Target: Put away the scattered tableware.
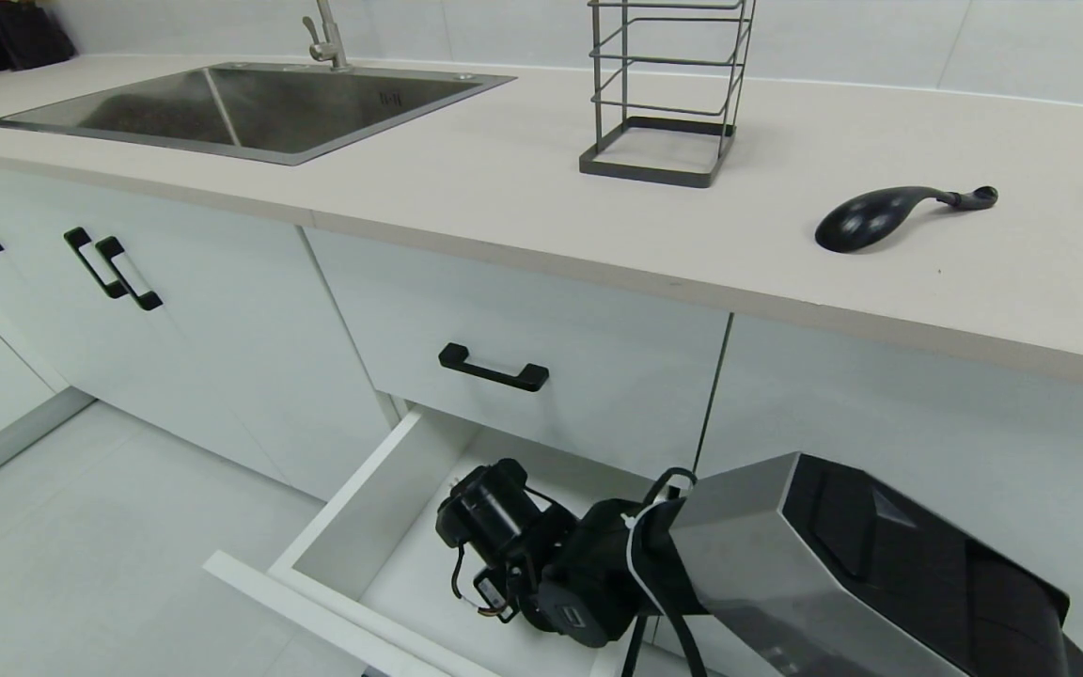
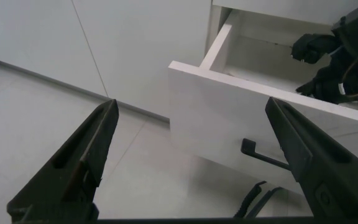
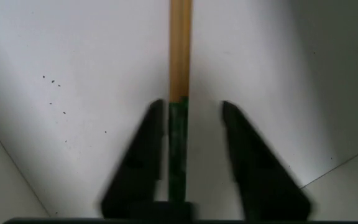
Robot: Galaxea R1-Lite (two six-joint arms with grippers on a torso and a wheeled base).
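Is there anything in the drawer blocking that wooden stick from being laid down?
Nothing visible does. The wooden stick with a green end sits between the right gripper's open jaws, over the bare white floor of the open drawer.

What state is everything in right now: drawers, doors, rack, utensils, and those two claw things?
Lower white drawer: pulled open.
Upper white drawer with black handle: shut.
White cabinet doors on the left: shut.
Grey wire rack: upright on the countertop.
Black plastic ladle: lying on the countertop.
Left gripper: jaws open, holding nothing.
Right gripper: jaws open, down in the lower drawer.
Thin wooden stick with green end: lying between those jaws.
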